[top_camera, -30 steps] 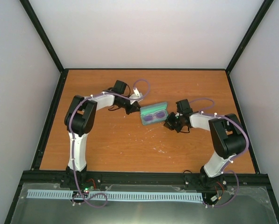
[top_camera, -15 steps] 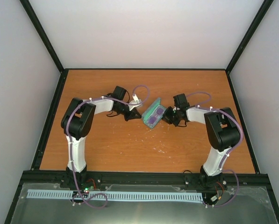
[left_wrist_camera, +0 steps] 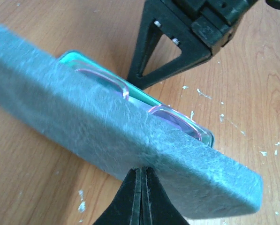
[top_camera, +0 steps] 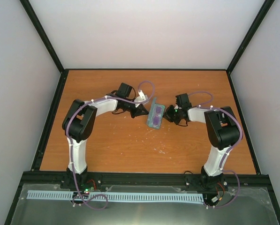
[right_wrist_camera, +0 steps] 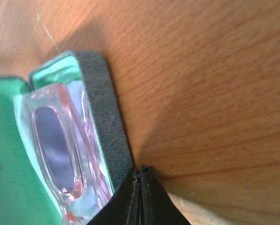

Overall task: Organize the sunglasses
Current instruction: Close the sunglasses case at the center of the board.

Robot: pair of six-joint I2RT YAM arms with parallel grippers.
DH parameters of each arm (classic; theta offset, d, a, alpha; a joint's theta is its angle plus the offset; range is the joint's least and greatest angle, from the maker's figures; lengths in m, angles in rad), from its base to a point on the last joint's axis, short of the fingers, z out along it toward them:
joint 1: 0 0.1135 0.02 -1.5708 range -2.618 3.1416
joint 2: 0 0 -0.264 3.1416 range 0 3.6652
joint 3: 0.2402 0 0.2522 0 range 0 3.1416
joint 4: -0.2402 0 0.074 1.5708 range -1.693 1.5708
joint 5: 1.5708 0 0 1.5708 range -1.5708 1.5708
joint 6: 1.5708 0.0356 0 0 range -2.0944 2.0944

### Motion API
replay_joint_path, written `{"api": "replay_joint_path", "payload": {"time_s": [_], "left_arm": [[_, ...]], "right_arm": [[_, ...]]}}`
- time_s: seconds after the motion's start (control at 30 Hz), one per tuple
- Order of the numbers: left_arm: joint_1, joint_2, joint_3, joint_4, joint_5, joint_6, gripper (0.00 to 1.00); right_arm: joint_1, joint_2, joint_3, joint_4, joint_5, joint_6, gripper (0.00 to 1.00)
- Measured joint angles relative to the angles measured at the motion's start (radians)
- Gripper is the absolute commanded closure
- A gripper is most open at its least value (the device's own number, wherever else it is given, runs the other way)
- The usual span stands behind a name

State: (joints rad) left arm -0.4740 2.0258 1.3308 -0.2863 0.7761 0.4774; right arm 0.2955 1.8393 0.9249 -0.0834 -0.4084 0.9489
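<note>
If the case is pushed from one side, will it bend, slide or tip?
The case looks stiff: its lid is straight against the left gripper. It would probably slide on the smooth table. Half open, it may tip or close; the sunglasses inside look loose.

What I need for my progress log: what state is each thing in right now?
Case: partly open, halves at an angle.
Sunglasses: folded, lying inside the case.
Left gripper: shut, tips against the case's grey outside.
Right gripper: shut, tips at the case's edge.
</note>
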Motion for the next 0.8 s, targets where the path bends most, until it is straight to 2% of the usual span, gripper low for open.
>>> {"api": "replay_joint_path", "payload": {"time_s": [0.4,0.8], "left_arm": [[-0.032,0.001,0.006,-0.001,-0.002,-0.024,0.99],[-0.052,0.038,0.084,-0.006,0.004,-0.024,0.99]], "right_arm": [[-0.026,0.043,0.009,0.089,-0.048,0.002,0.97],[-0.031,0.045,-0.027,0.17,-0.074,0.014,0.97]]}}
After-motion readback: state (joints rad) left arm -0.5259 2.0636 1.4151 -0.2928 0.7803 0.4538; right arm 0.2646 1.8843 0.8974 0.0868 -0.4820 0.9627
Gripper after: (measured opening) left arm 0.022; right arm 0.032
